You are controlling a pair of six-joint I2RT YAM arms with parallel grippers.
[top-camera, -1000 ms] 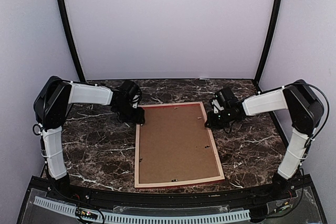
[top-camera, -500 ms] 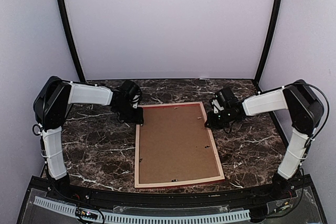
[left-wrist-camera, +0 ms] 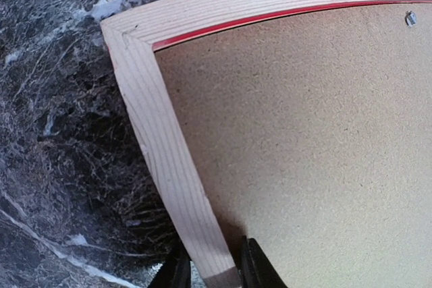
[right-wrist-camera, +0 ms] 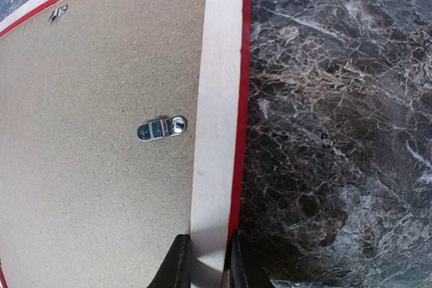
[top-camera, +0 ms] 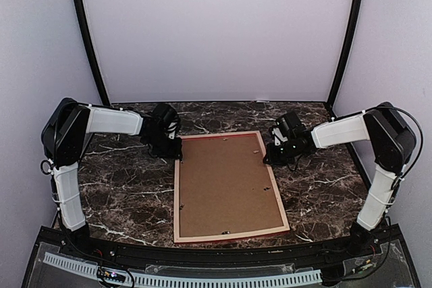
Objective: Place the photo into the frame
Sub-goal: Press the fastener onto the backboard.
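The frame [top-camera: 176, 193] lies back side up on the marble table, its pale wood rails around a brown backing board [top-camera: 226, 183], with a red edge showing. The photo is hidden. My left gripper [top-camera: 177, 153] is at the left rail near the far-left corner. In the left wrist view the left gripper [left-wrist-camera: 214, 271] has its jaws part open on either side of the rail [left-wrist-camera: 162, 139]. My right gripper [top-camera: 268, 155] is at the right rail near the far-right corner. In the right wrist view the right gripper [right-wrist-camera: 208, 264] pinches the rail [right-wrist-camera: 219, 99].
A metal turn clip [right-wrist-camera: 160, 128] sits on the backing board beside the right rail; another clip [left-wrist-camera: 410, 18] is near the far rail. Dark marble table [top-camera: 121, 187] surrounds the frame. Grey walls and black posts enclose the space.
My left wrist has shifted very slightly toward the far left. The frame and right arm look unmoved.
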